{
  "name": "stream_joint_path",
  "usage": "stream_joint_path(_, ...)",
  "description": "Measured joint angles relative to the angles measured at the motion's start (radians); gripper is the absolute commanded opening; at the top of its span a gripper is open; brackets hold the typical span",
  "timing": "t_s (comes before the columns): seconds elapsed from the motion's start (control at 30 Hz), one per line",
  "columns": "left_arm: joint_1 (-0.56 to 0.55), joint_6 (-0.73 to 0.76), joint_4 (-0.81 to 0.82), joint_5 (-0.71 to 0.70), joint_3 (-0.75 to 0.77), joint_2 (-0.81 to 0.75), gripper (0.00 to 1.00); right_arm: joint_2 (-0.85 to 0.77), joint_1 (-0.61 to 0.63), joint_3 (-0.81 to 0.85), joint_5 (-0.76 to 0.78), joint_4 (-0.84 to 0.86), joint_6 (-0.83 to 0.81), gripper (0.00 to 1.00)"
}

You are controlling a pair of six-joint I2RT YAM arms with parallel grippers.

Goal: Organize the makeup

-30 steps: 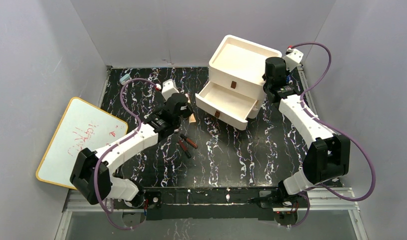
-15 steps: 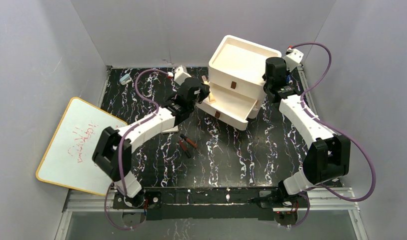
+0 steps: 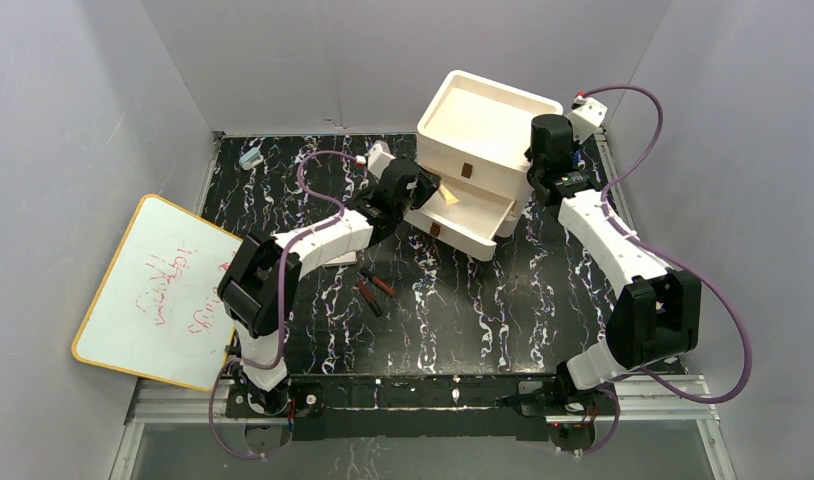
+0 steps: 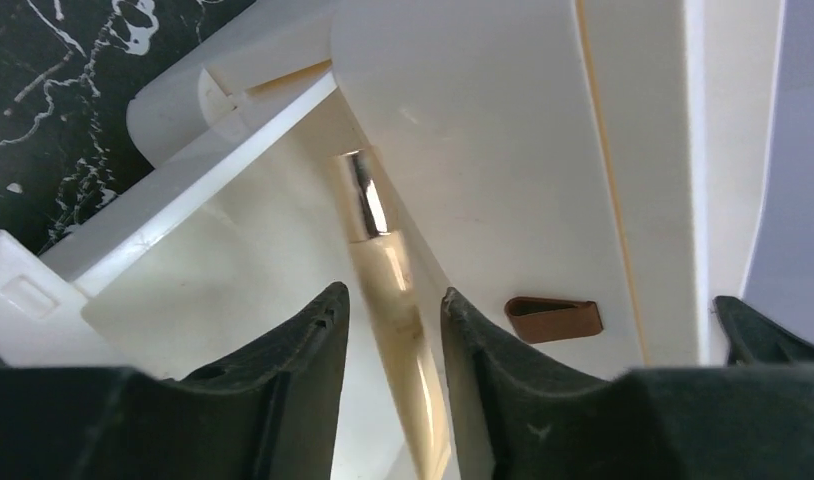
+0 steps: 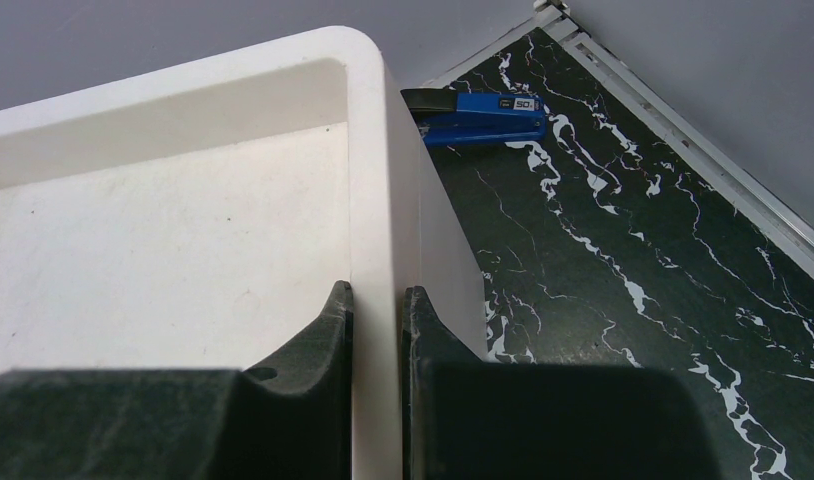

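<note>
The white three-drawer box [image 3: 488,115] stands at the back with its middle drawer [image 3: 475,208] pulled out. My left gripper [image 3: 430,190] hovers over that drawer's left end, open. The tan makeup tube [image 4: 383,250] with its shiny cap runs between the fingers [image 4: 393,292]; a gap shows on its left side. From above, the tube [image 3: 449,197] shows as a tan sliver inside the drawer. Thin black-and-red pencils [image 3: 376,285] lie on the black marble tabletop in front. My right gripper [image 5: 378,290] is shut on the box's top right rim [image 5: 373,180].
A whiteboard [image 3: 158,290] with red writing lies at the left. A small light-blue object [image 3: 250,158] sits at the back left corner. A blue stapler [image 5: 478,105] lies to the right of the box. Brown handles [image 3: 467,170] mark the drawer fronts.
The left arm carried the tan tube from the tabletop up and right over the open drawer, then its fingers parted. The right arm has stayed put on the box rim.
</note>
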Motion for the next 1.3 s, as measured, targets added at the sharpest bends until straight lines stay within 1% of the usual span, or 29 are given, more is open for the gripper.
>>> stream_joint_path(0.03, 0.0, -0.006, 0.006, 0.004, 0.0, 0.0, 0.55, 0.0, 0.0, 0.0, 0.0, 0.0, 0.0, 0.01)
stream_joint_path(0.1, 0.0, -0.015, 0.014, 0.013, 0.001, 0.0, 0.61, 0.0, 0.0, 0.0, 0.0, 0.0, -0.001, 0.01)
stream_joint_path(0.23, 0.0, -0.009, 0.022, 0.017, 0.011, -0.002, 0.64, 0.0, 0.0, 0.002, 0.0, -0.001, -0.002, 0.01)
stream_joint_path(0.37, 0.002, 0.05, 0.013, 0.018, 0.012, -0.033, 0.65, 0.0, 0.0, 0.002, 0.0, -0.001, -0.002, 0.01)
stream_joint_path(0.43, 0.007, 0.119, -0.003, 0.02, 0.012, -0.075, 0.67, 0.0, 0.0, 0.003, 0.0, -0.001, -0.002, 0.01)
stream_joint_path(0.47, 0.008, 0.156, -0.019, 0.02, 0.013, -0.099, 0.71, 0.0, 0.0, 0.003, 0.0, -0.001, -0.003, 0.01)
stream_joint_path(0.5, 0.009, 0.211, -0.048, 0.016, 0.013, -0.135, 0.76, 0.0, 0.0, 0.003, 0.0, -0.001, -0.003, 0.01)
stream_joint_path(0.57, 0.01, 0.324, -0.117, -0.011, 0.013, -0.225, 0.88, 0.0, 0.0, 0.003, 0.0, -0.001, -0.005, 0.01)
stream_joint_path(0.63, 0.011, 0.433, -0.178, -0.055, 0.013, -0.317, 0.97, 0.0, 0.0, 0.002, -0.002, 0.0, -0.006, 0.01)
stream_joint_path(0.77, 0.019, 0.649, -0.344, -0.206, 0.012, -0.491, 0.98, 0.002, 0.0, 0.001, -0.005, 0.0, -0.006, 0.01)
stream_joint_path(0.87, 0.039, 0.723, -0.447, -0.275, -0.008, -0.53, 0.98, 0.005, -0.001, 0.002, -0.006, 0.002, -0.005, 0.01)
stream_joint_path(1.0, 0.086, 0.757, -0.559, -0.271, -0.105, -0.502, 0.98, 0.005, -0.001, 0.002, -0.006, 0.001, -0.006, 0.01)
stream_joint_path(1.07, 0.116, 0.764, -0.61, -0.244, -0.142, -0.44, 0.98, 0.005, -0.001, 0.002, -0.006, 0.001, -0.006, 0.01)
stream_joint_path(1.2, 0.174, 0.771, -0.682, -0.199, -0.154, -0.264, 0.99, 0.005, -0.001, 0.002, -0.006, 0.001, -0.006, 0.01)
stream_joint_path(1.3, 0.204, 0.775, -0.705, -0.168, -0.16, -0.203, 0.99, 0.003, -0.001, 0.001, -0.006, 0.001, -0.006, 0.01)
